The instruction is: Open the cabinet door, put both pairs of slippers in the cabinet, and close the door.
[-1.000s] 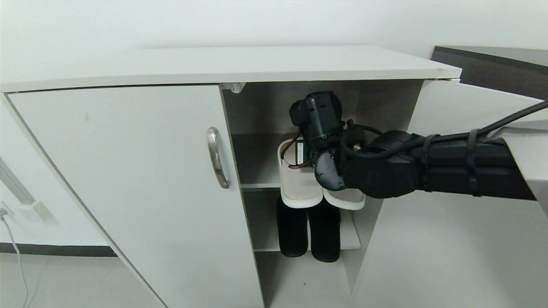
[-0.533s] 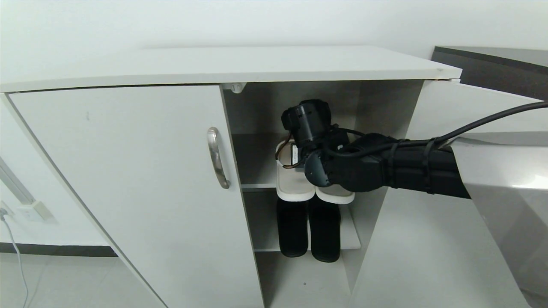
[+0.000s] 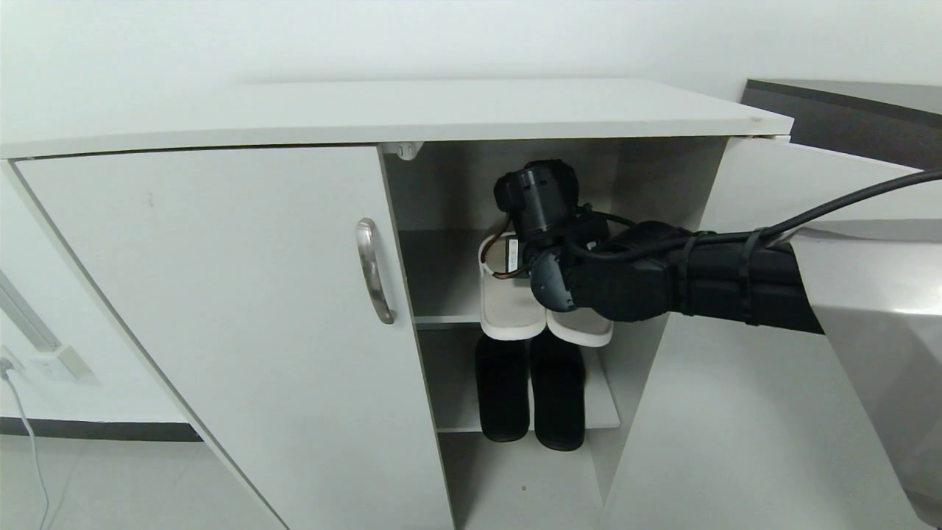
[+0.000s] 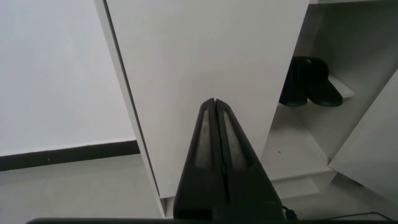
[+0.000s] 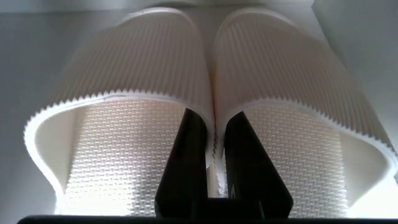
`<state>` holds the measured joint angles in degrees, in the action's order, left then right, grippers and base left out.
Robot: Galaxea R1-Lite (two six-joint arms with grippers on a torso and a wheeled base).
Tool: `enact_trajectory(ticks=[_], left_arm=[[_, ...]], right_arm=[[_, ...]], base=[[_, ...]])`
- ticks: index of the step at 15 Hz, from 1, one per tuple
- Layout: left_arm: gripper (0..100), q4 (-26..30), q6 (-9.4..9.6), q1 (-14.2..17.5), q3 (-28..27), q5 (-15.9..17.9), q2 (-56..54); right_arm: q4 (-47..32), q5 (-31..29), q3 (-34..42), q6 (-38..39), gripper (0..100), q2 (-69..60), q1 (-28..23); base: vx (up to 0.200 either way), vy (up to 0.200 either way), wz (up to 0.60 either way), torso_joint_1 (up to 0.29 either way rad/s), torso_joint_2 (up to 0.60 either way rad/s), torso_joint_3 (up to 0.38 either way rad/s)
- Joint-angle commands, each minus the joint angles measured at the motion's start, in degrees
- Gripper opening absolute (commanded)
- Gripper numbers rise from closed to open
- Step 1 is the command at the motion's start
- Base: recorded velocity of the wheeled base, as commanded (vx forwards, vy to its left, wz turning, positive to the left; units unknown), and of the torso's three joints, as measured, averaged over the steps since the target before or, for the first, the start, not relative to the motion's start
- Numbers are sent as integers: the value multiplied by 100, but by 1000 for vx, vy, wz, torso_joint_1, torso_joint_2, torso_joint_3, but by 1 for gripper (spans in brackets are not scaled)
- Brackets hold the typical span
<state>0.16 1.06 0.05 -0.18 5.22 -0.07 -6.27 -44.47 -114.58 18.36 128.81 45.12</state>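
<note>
Right gripper (image 5: 214, 119): clamped on white slippers (image 5: 146, 68), at upper shelf (image 3: 440, 298).
Left gripper (image 4: 214, 106): fingers together.
Black slippers (image 3: 531, 401): lay on lower shelf (image 3: 605, 412).

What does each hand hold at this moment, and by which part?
The right hand pinches the white slippers by their touching inner sides, one finger inside each. The left hand is shut on nothing.

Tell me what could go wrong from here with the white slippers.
1. The right gripper pinches only the touching inner edges of both white slippers; one might slide out of that single pinch.
2. Their heels hang past the front edge of the upper shelf; released here, they could tip down onto the black slippers.
3. If left sticking out, the heels may stop the open door from shutting.
</note>
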Motion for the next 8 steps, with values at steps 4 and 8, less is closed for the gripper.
enact_trajectory(ticks=[4, 8], left_arm=[[0, -7, -1, 4, 1, -3, 7], [0, 2, -1, 4, 1, -3, 7]], right_arm=[[90, 9, -1, -8, 0, -22, 41], [73, 9, -1, -25, 0, -22, 67]], base=[[0, 0, 0, 0, 0, 0], [0, 0, 0, 0, 0, 0]])
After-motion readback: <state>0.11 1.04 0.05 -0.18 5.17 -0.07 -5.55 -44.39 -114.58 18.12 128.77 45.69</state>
